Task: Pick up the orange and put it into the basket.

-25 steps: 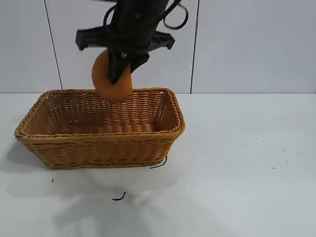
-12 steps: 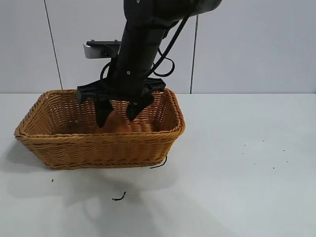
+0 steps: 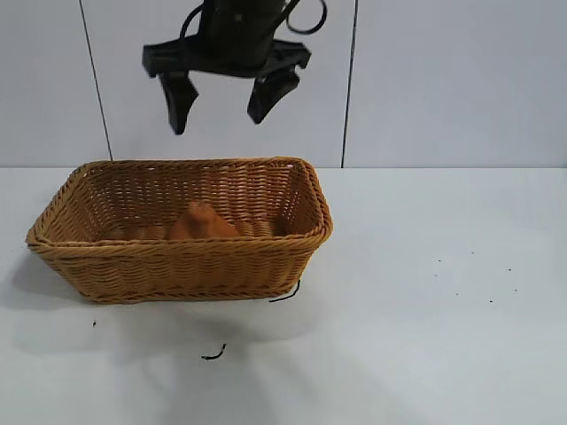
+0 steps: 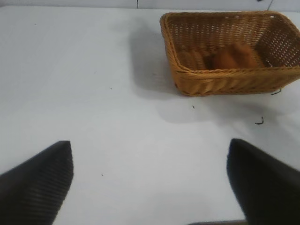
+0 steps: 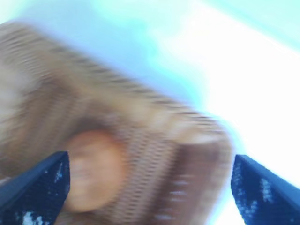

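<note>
The orange [image 3: 202, 222] lies inside the basket [image 3: 182, 257] on its woven floor. The right gripper [image 3: 223, 102] hangs above the basket with fingers spread wide and nothing between them. The left gripper [image 4: 150, 183] – also spread, empty – sits well apart over the table [image 3: 425, 310].

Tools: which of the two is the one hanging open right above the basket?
The right tool, open and empty above the basket that holds the orange. The left tool stands open over bare table, off to the basket's side.
</note>
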Robot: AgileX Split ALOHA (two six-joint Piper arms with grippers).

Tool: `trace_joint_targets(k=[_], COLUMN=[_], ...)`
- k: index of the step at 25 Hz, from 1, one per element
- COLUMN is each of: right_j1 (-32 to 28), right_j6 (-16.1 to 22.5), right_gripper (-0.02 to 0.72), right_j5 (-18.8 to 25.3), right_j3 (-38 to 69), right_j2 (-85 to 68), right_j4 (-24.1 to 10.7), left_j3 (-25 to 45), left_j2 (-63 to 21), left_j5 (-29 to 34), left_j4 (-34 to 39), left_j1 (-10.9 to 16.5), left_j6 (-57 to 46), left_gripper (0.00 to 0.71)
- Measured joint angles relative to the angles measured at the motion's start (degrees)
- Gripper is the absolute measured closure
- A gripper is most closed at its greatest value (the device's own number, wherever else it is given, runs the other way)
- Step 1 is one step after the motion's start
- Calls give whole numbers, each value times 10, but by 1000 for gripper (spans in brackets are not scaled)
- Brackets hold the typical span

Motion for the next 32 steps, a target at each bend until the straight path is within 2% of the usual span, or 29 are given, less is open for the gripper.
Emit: trace_joint_targets(k=[5, 9, 13, 21, 27, 32], right_j1=[-91, -141, -170, -185, -185, -185], right_j6=[0, 0, -6, -17, -26, -35], right_gripper=[36, 36, 36, 36, 36, 36], right_j5=[12, 12, 12, 11, 10, 8], right_j3=[0, 0, 0, 13, 169, 388], right_j2=[0, 0, 0, -8, -106, -244], right_j4=[-4, -3, -1, 44, 25, 32], left_j3=[0, 0, 0, 0, 0, 0], left_j2=[0, 0, 0, 0, 0, 0], left_j5=[0, 0, 0, 0, 0, 0], left_j4=[0, 0, 0, 0, 0, 0], left_j1=[0, 0, 0, 0, 0, 0], left_j6=[0, 0, 0, 0, 0, 0], left_gripper=[71, 71, 71, 71, 71, 71])
